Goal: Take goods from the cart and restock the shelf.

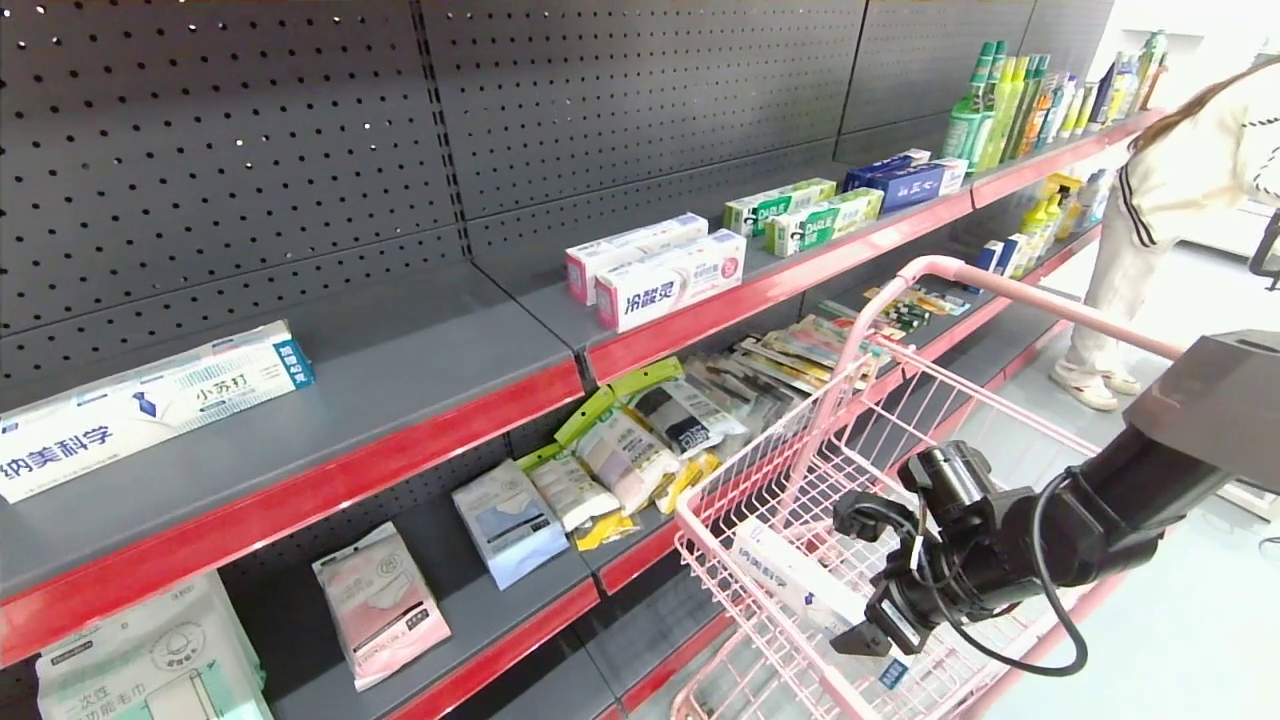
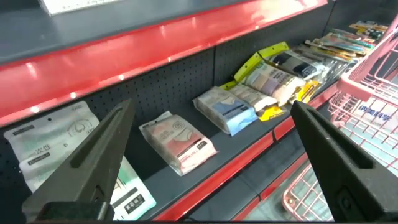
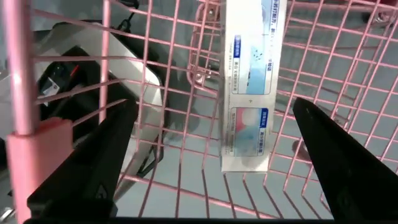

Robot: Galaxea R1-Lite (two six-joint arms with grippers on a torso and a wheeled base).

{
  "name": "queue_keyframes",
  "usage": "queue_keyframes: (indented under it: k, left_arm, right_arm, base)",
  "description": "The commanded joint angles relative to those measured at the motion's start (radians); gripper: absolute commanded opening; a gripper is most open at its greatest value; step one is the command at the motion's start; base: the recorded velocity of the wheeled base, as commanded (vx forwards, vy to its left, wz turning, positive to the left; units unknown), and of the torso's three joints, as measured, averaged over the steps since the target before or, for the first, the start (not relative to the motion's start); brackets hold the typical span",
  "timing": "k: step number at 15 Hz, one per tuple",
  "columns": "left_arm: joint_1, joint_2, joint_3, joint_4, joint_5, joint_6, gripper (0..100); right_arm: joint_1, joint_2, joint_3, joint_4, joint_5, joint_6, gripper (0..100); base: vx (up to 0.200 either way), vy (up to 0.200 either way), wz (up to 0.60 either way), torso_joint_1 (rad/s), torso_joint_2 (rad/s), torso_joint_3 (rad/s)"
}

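With right gripper (image 3: 208, 109) released above the white box (image 3: 249, 81) in the cart (image 1: 1010, 290), could snag the wire mesh (image 3: 180, 155) or pinch crookedly.

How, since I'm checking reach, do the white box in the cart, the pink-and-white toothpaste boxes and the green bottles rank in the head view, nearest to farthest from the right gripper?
1. The white box, in the cart beside the right gripper.
2. The pink-and-white toothpaste boxes, upper shelf, left of the cart.
3. The green bottles, far right on the upper shelf.
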Motion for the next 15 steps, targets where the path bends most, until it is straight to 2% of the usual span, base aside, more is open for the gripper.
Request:
queue_keyframes:
  k: [1,15]
  left_arm:
    - [0.000,0.001,0.000,-0.001,0.000,0.000,100]
    - [0.000,0.001,0.000,-0.001,0.000,0.000,100]
  right_arm:
    - [-0.001,0.021,0.006,-0.007,0.001,0.001,100]
    - [-0.028,0.159,-0.111,-0.015,-0.038,-0.013,100]
  base:
    - [0.000,0.000,0.00,-0.119,0.27,0.154]
    - [0.000,0.000,0.00,-0.007,0.02,0.009]
